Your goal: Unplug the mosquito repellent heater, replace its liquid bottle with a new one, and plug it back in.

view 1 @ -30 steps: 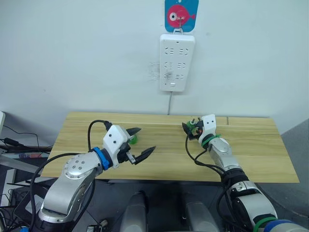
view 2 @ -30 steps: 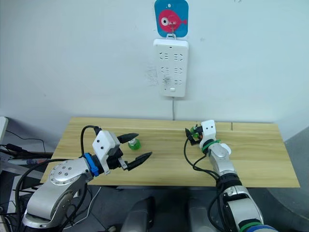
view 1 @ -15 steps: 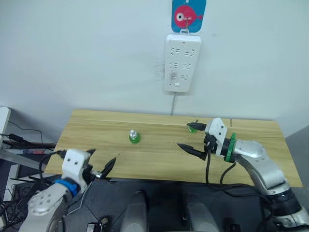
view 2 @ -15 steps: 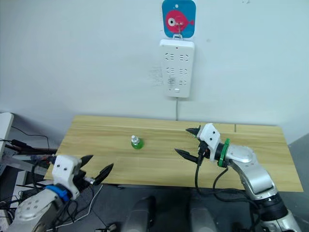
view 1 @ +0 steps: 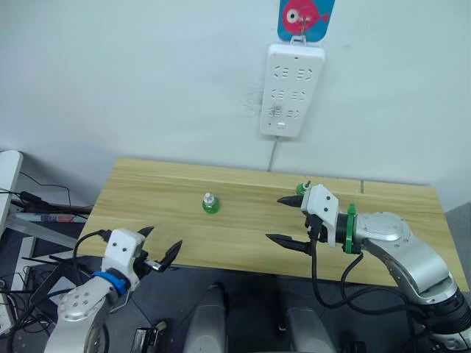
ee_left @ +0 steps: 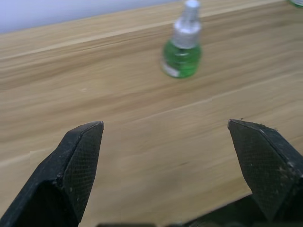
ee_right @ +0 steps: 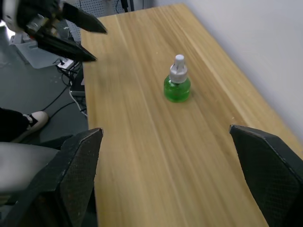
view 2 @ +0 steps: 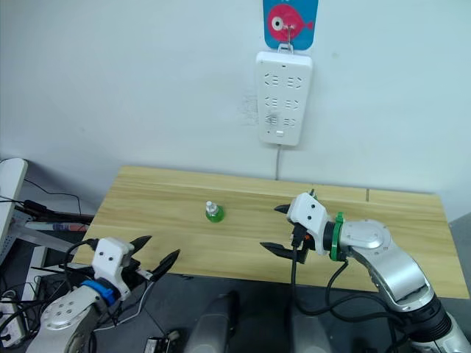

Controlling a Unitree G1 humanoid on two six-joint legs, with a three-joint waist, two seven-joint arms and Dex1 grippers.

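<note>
Both grippers are wide open and holding nothing. The right gripper [view 1: 275, 218] hangs over the table's right half, fingers pointing toward the middle. The left gripper [view 1: 158, 245] sits off the near-left edge of the wooden table [view 1: 140, 195], and looks higher than the tabletop.

Just behind the right gripper there's a small green thing with a pale top [view 1: 301, 190] near the back edge. It could be a second bottle or part of the mosquito repellent heater, honestly can't tell. I can't place the heater itself. The sockets on the white power strip [view 1: 292, 90] on the wall look bare, so my guess is the unplugging is already done.

Further out, a little green liquid bottle [view 1: 210, 204] stands upright around the middle of the table, well apart from both grippers.

What I'd worry about:
- The right gripper is very near that green thing. A careless swing back could knock it off the rear edge.
- The bottle is small, round and narrow at the top. An off-centre pinch would likely tip it, and then it rolls.
- The left gripper coming straight down could clip the table edge.
- Two similar green items means the old and new bottles could get mixed up.
</note>
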